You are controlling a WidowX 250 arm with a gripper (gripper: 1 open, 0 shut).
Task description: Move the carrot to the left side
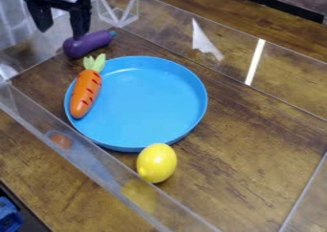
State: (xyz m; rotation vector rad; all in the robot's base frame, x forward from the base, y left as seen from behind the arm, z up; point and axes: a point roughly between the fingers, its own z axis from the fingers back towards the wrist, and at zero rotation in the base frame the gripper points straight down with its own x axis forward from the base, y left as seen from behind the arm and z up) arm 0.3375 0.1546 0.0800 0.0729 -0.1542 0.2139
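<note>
End effector points down — fingers spread wide, empty — above the eggplant.

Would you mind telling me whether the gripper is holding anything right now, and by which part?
Nothing is held. The gripper is open above the eggplant; the carrot lies on the plate.

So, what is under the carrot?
The carrot lies on the left rim of the blue plate, its stem toward the eggplant. The plate sits on the wooden table. What is directly beneath the plate is covered.
</note>
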